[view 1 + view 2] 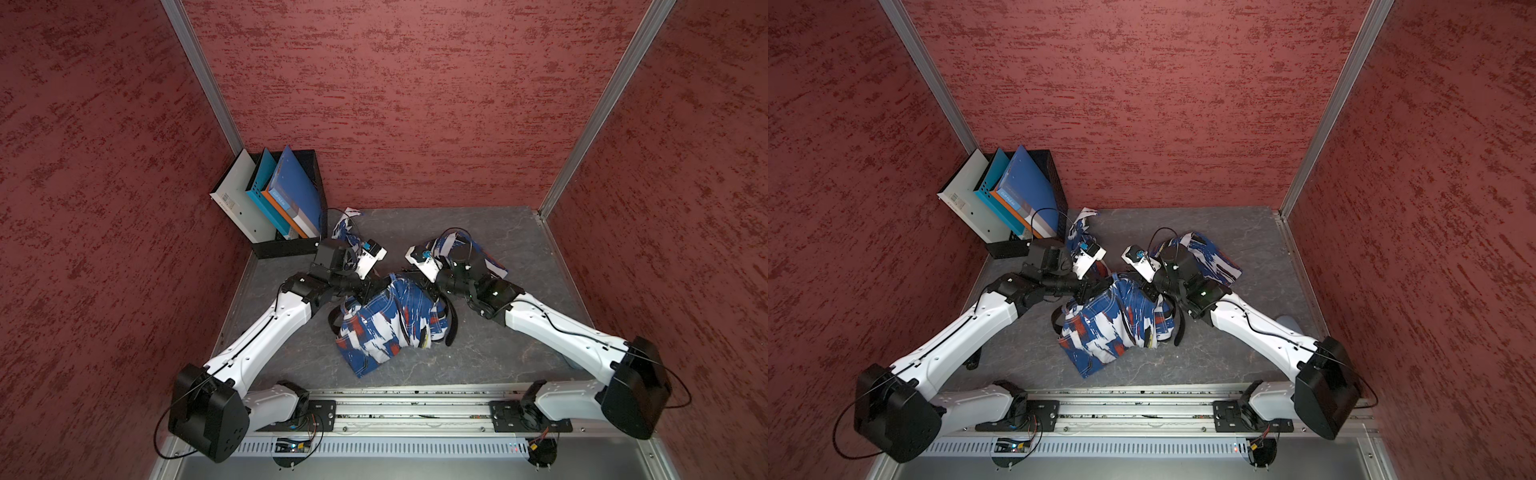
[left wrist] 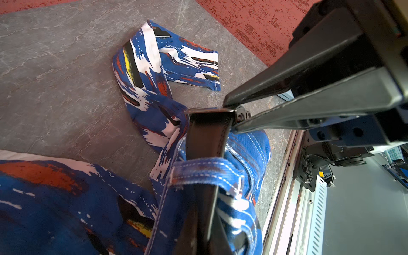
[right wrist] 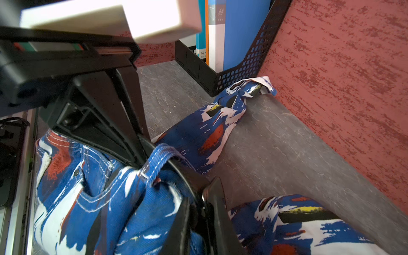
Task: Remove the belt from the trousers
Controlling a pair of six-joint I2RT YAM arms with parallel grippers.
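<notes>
Two pairs of jaws are set at the waistband of the trousers (image 1: 374, 332), bunched mid-worktop (image 1: 478, 365). The belt (image 2: 207, 134) is threaded through the loops, its strap clamped by the closed left jaws. The right jaws are drawn nearly together at a belt loop (image 3: 159, 159), gripping the belt's buckle end. Bare surface is left toward the right wall (image 1: 665, 208); one leg end lies beside the file box (image 1: 286, 247).
</notes>
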